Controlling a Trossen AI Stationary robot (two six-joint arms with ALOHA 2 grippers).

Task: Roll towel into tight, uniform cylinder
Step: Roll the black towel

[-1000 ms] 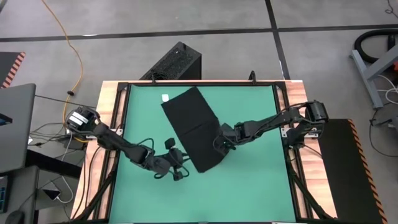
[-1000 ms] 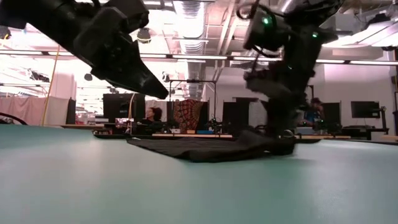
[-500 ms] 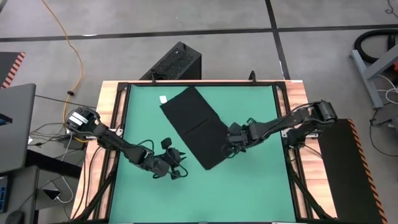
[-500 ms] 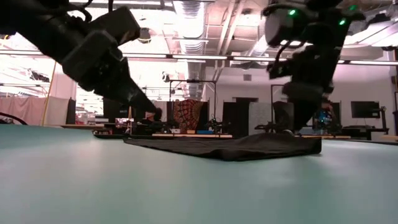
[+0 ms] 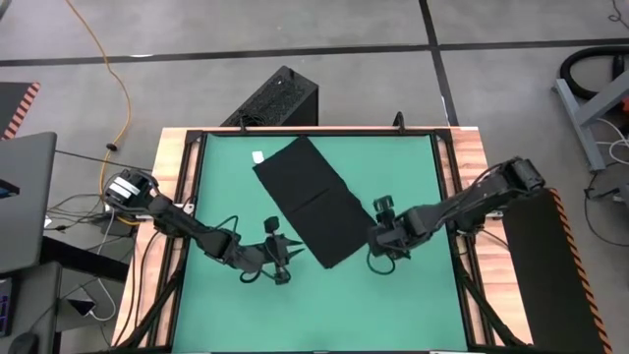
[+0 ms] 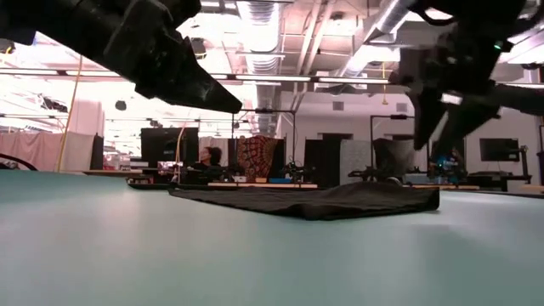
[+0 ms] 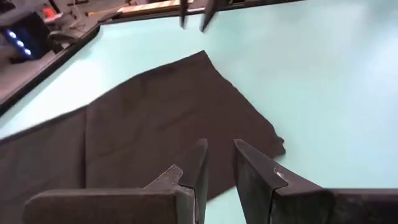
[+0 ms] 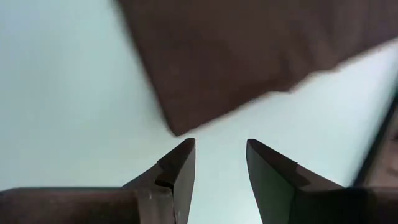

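The plain black soft cloth towel (image 5: 311, 200) lay flat and slantwise on the green mat of the table (image 5: 413, 295), a small white tag (image 5: 259, 155) at its far corner. My right gripper (image 5: 382, 240) hung just off its near right edge, fingers parted, grasping nothing. My left gripper (image 5: 279, 258) waited near the towel's left side, narrowly parted and empty.

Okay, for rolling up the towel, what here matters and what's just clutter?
Needed: flat black cloth towel on the green mat; left gripper and right gripper, both empty beside it.

Clutter: black ribbed box, yellow cable, grey laptop.
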